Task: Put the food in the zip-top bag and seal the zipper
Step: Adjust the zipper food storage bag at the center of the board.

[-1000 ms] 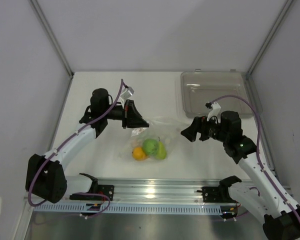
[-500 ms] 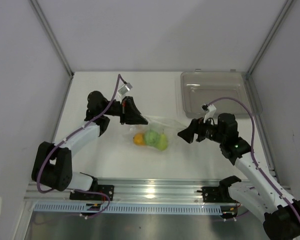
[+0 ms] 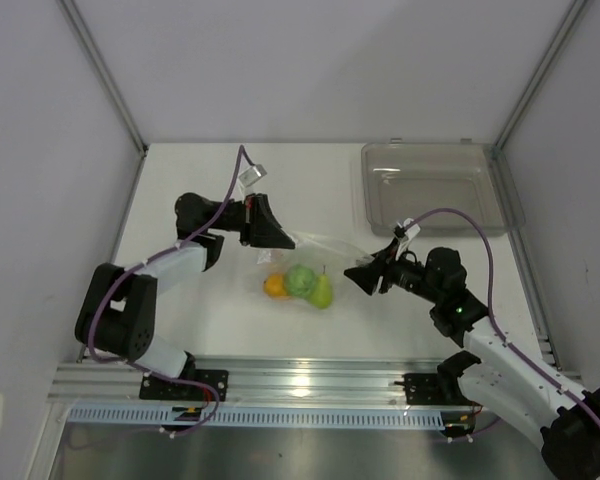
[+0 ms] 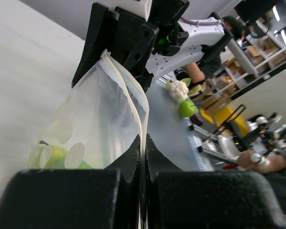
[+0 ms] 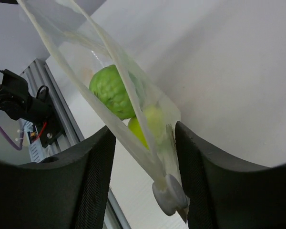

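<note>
The food (image 3: 300, 282) sits inside the zip-top bag (image 3: 325, 248) on the table (image 3: 200, 190), zipper (image 4: 136, 112) unsealed. Your left gripper (image 3: 286, 241) clamps one mouth corner; the right gripper (image 3: 352, 274) straddles the other, jaws apart. Close squarely on the strip, keeping it taut.

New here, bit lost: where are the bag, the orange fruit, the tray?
zip-top bag (image 4: 95, 114): left wrist view, its clear face.
orange fruit (image 3: 274, 286): top view, its middle.
tray (image 3: 370, 190): top view, its left wall.
</note>
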`<state>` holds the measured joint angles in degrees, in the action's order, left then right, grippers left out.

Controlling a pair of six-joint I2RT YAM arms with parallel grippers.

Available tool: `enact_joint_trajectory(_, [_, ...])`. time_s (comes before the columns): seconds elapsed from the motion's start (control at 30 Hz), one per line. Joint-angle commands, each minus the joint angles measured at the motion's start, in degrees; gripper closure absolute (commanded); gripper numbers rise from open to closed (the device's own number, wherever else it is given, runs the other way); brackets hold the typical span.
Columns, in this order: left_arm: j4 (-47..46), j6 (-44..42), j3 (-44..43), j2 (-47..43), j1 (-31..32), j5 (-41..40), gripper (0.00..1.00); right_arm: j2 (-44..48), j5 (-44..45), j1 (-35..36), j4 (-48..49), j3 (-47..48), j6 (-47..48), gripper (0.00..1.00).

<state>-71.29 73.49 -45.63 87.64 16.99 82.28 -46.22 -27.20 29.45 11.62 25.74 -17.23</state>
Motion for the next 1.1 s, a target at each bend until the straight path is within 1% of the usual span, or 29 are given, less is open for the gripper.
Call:
enact_joint_trajectory(0.0, [2.7, -11.4, 0.6, -7.9, -0.1, -2.8, 0.99, -1.1, 2.2, 1.7, 9.8, -1.7, -1.2, 0.46])
enact_joint_trajectory(0.03, [13.4, -19.1, 0.7, -9.3, 0.1, -3.4, 0.99, -1.2, 2.2, 2.2, 10.4, -2.2, -1.5, 0.46])
enact_joint_trajectory(0.07, [19.0, -23.0, 0.5, -10.8, 0.3, -4.1, 0.99, -1.1, 2.9, 2.5, 11.3, -3.1, -1.7, 0.46])
enact_joint_trajectory(0.1, [23.6, -29.6, -0.5, -13.1, 0.8, -5.0, 0.99, -0.1, 3.6, 2.7, 12.0, -3.9, -2.4, 0.45])
enact_joint_trajectory(0.13, [29.0, -31.5, -0.7, -13.8, 1.0, -5.1, 0.99, 0.5, 4.8, 2.8, 12.9, -4.8, -3.0, 0.41])
enact_joint_trajectory(0.17, [29.4, -32.2, -0.9, -14.1, 1.1, -5.3, 0.99, 1.3, 5.3, 2.7, 13.9, -6.2, -3.4, 0.39])
enact_joint_trajectory(0.23, [28.6, -30.8, -0.8, -13.9, 1.0, -4.7, 0.99, 3.1, 5.7, 2.5, 14.2, -7.0, -3.9, 0.38])
enact_joint_trajectory(0.33, [23.5, -27.0, 0.0, -13.9, 1.0, -4.8, 0.99, 4.6, 5.8, 1.8, 14.8, -8.3, -5.0, 0.43])
enact_joint_trajectory(0.37, [23.0, -26.8, 0.0, -14.0, 1.0, -4.8, 0.99, 4.8, 5.6, 1.5, 16.1, -8.8, -5.3, 0.48])
enact_joint_trajectory(0.5, [22.9, -26.6, 0.1, -14.2, 1.1, -4.7, 0.99, 4.6, 4.6, 1.2, 19.2, -9.0, -6.6, 0.48])
enact_joint_trajectory(0.6, [22.9, -26.6, 0.5, -14.7, 1.1, -4.8, 0.99, 2.5, 3.4, 1.2, 20.6, -7.6, -6.8, 0.51])
enact_joint_trajectory(0.7, [22.3, -26.2, 1.0, -14.7, 1.1, -4.7, 0.99, 1.1, 2.8, 1.2, 23.0, -7.6, -7.8, 0.66])
enact_joint_trajectory(0.73, [23.0, -26.4, 1.0, -14.8, 1.1, -4.7, 0.99, 1.0, 2.6, 1.2, 23.4, -7.7, -7.9, 0.88])
enact_joint_trajectory(0.77, [23.7, -26.8, 1.0, -14.9, 1.1, -4.7, 0.99, 1.3, 2.5, 1.1, 23.2, -7.6, -8.1, 1.0])
enact_joint_trajectory(0.9, [30.4, -32.0, 0.2, -15.8, 1.0, -5.8, 0.99, 5.6, 3.0, 0.8, 20.1, -8.2, -8.5, 1.0])
enact_joint_trajectory(0.93, [36.0, -33.7, -0.5, -16.0, 0.9, -6.7, 0.99, 6.8, 3.0, 0.3, 17.2, -7.9, -8.2, 1.0])
enact_joint_trajectory(0.97, [40.1, -38.3, -1.0, -16.4, 0.9, -7.7, 0.99, 8.1, 3.0, 0.0, 15.6, -7.3, -7.8, 1.0])
enact_joint_trajectory(1.0, [45.2, -41.2, -3.5, -16.6, 0.9, -11.1, 0.99, 10.6, 3.2, -0.9, 12.7, -7.1, -7.3, 1.0])
enact_joint_trajectory(1.03, [50.7, -44.4, -4.2, -17.0, 0.9, -13.6, 0.99, 11.7, 2.9, -1.4, 11.3, -6.8, -7.2, 1.0])
enact_joint_trajectory(1.07, [58.6, -48.5, -4.9, -17.2, 1.0, -15.8, 0.98, 12.6, 2.4, -2.1, 10.1, -6.2, -7.1, 1.0])
